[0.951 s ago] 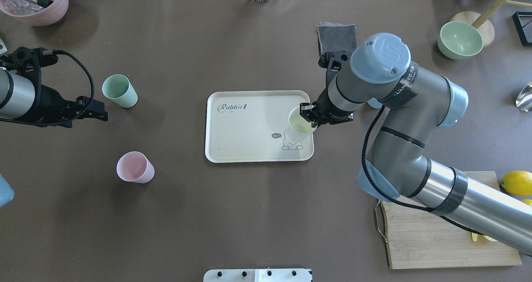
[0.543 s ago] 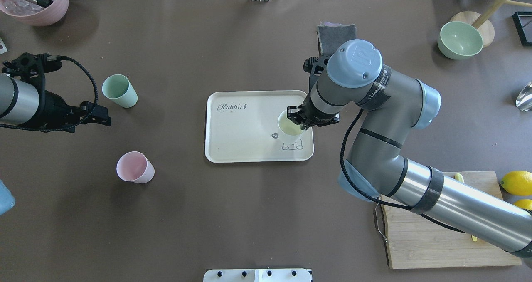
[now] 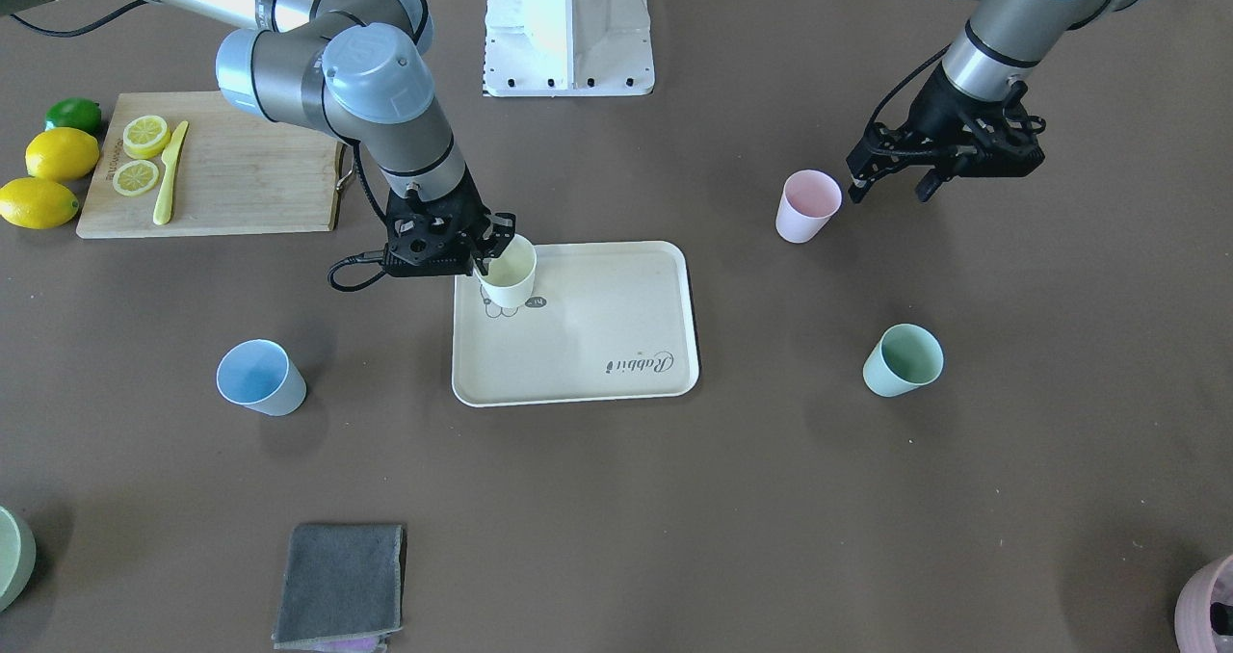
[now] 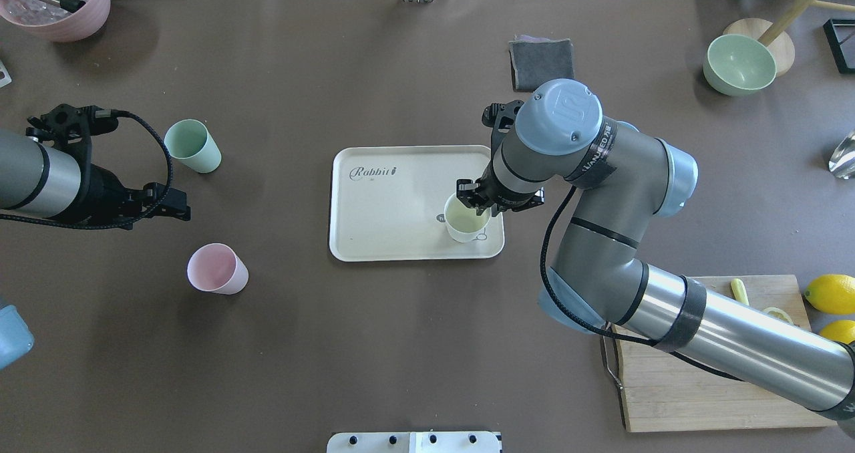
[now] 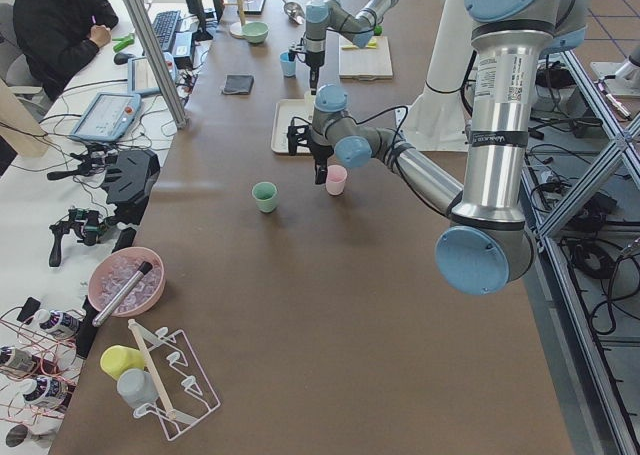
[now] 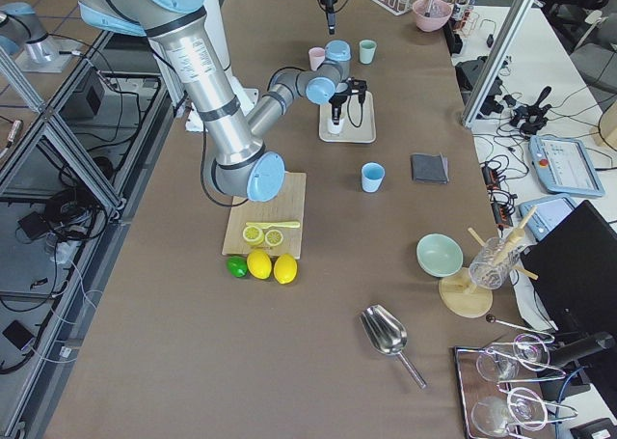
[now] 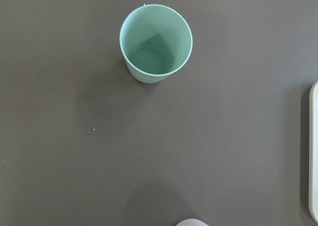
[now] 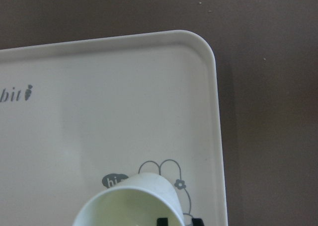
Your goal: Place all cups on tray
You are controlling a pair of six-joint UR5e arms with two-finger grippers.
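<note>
My right gripper point(image 4: 478, 201) point(image 3: 486, 251) is letting go of the rim of the pale yellow cup point(image 4: 464, 219) point(image 3: 509, 274). The cup is at the cartoon animal corner of the cream tray point(image 4: 387, 199) point(image 3: 602, 311) point(image 8: 124, 102). I cannot tell whether the cup touches the tray. My left gripper point(image 4: 175, 202) point(image 3: 894, 189) is open and empty, between the mint green cup point(image 4: 192, 145) point(image 3: 903, 360) point(image 7: 156, 49) and the pink cup point(image 4: 216, 269) point(image 3: 807, 206). The light blue cup point(image 3: 258, 377) stands off the tray; the right arm hides it in the overhead view.
A wooden cutting board point(image 3: 241, 186) with lemon slices and a knife lies beside the right arm, with lemons point(image 3: 60, 153) next to it. A grey cloth point(image 4: 541, 62), a pale green bowl point(image 4: 738, 64) and a mauve pot point(image 4: 57, 2) sit along the far edge.
My right gripper has carried the yellow cup further in over the tray and lower, towards the cartoon animal. My left arm has shifted slightly towards the pink cup.
</note>
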